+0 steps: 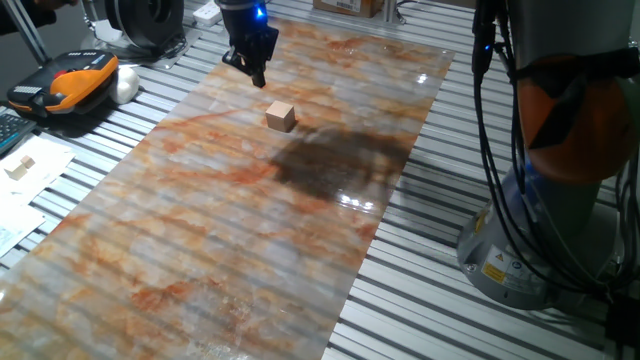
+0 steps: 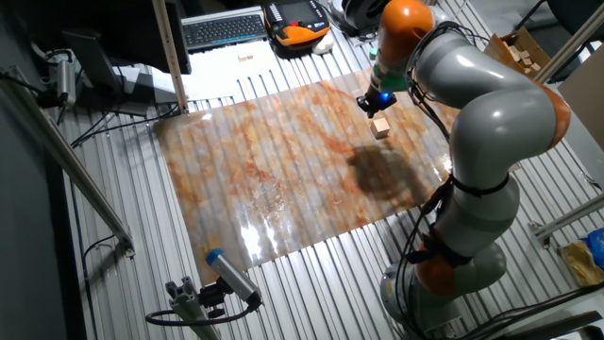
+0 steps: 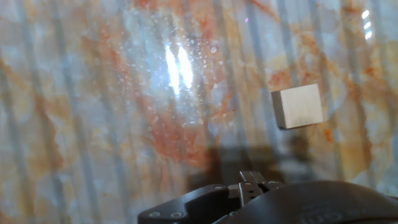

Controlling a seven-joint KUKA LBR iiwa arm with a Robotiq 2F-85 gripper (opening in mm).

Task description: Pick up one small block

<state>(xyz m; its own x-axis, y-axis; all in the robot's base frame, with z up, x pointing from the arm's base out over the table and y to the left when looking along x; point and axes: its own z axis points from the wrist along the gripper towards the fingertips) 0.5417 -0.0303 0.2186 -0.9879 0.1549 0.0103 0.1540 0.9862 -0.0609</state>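
The small block (image 1: 281, 116) is a plain light-tan wooden cube resting on the marbled orange-grey mat (image 1: 200, 230), near its far end. It also shows in the other fixed view (image 2: 380, 127) and at the right of the hand view (image 3: 298, 106). My gripper (image 1: 258, 76) hangs well above the mat, a little beyond and to the left of the block, apart from it. Its fingers look pressed together and hold nothing. In the other fixed view the gripper (image 2: 369, 106) is just up-left of the block. In the hand view only the dark gripper body (image 3: 252, 186) shows, at the bottom edge.
A dark shadow patch (image 1: 335, 160) lies on the mat beside the block. An orange-black device (image 1: 75, 80) and a white object (image 1: 125, 85) sit off the mat's left. A pale cream block piece (image 1: 22, 165) lies on paper. The arm's base (image 1: 540, 230) stands at the right.
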